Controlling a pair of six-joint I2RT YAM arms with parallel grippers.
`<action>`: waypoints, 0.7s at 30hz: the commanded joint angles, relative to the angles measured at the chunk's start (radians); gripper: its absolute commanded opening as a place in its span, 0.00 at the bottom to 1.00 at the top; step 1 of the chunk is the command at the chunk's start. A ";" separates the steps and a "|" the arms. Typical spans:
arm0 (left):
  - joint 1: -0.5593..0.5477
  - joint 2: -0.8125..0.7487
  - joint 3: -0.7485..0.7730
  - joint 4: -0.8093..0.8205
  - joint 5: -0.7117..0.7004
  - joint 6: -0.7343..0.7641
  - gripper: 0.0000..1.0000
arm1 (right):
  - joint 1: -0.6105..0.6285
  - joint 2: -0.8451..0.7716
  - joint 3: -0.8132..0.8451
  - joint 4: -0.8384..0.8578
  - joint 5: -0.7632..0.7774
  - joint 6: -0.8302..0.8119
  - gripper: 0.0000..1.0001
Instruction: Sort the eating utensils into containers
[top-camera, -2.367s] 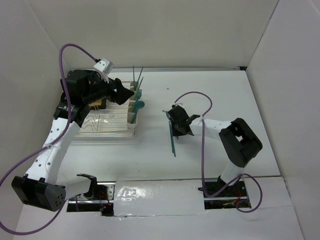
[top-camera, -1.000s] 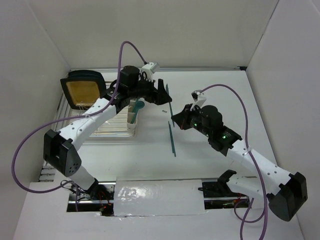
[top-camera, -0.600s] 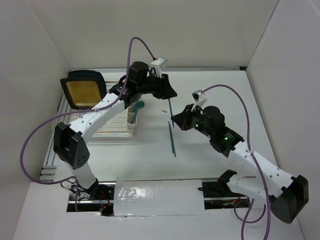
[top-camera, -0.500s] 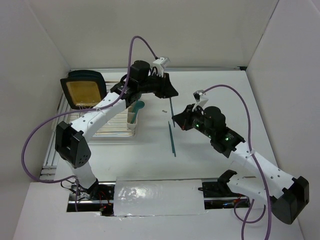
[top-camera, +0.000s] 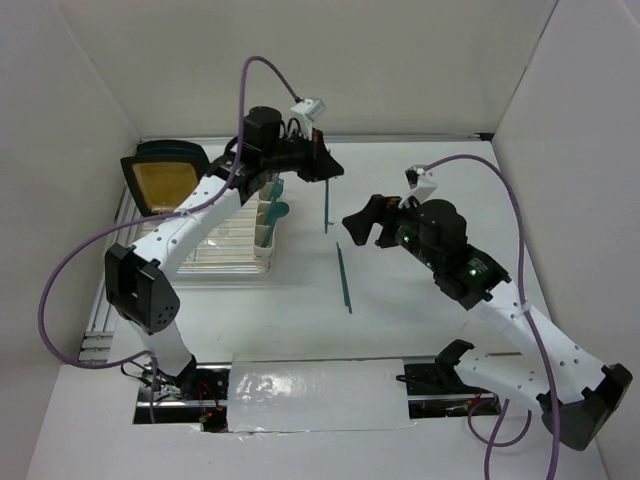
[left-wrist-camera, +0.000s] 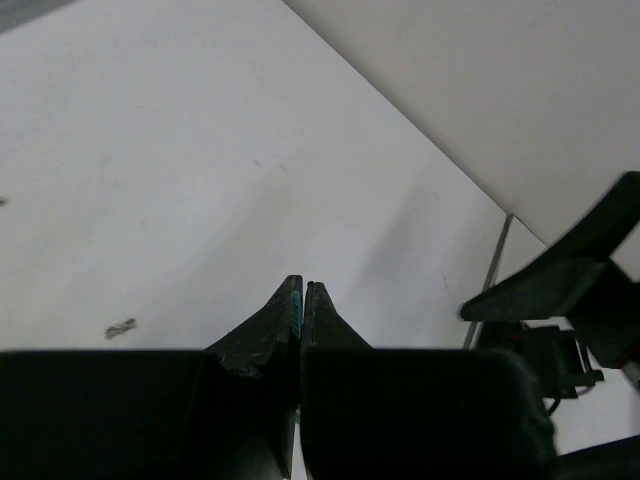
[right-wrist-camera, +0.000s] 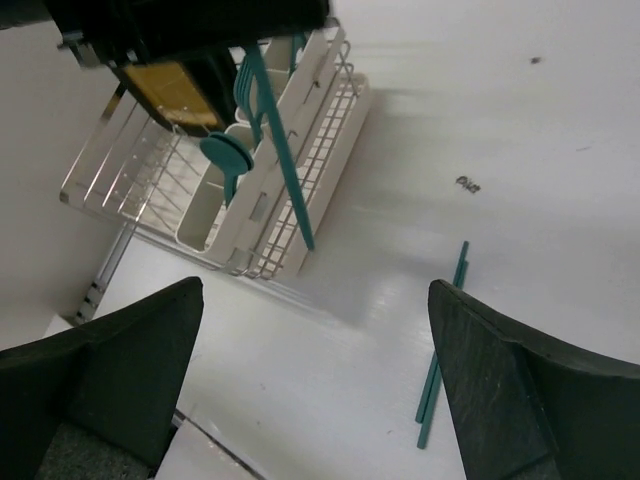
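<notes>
My right fingers (right-wrist-camera: 120, 350) have just sprung wide and let go, so my left fingers (left-wrist-camera: 325, 320) alone pinch the teal utensil (top-camera: 328, 205), hanging near the cups (top-camera: 266, 218), ready for sorting.

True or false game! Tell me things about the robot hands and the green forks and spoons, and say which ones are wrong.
1. The left gripper pinches a hanging teal utensil. True.
2. The right gripper is squeezed shut. False: its fingers stand wide open, holding nothing.
3. Another loose utensil lies on the table. True.
4. The cream cups are all empty. False: a spoon stands in them.
</notes>
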 joint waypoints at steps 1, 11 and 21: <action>0.128 -0.084 0.056 0.027 0.054 0.037 0.00 | 0.003 -0.060 0.074 -0.145 0.121 0.004 1.00; 0.466 -0.284 -0.027 0.148 0.109 0.118 0.00 | 0.002 -0.105 -0.018 -0.158 0.213 0.039 1.00; 0.466 -0.234 -0.185 0.341 0.118 0.219 0.00 | 0.000 0.028 -0.032 -0.129 0.228 0.060 1.00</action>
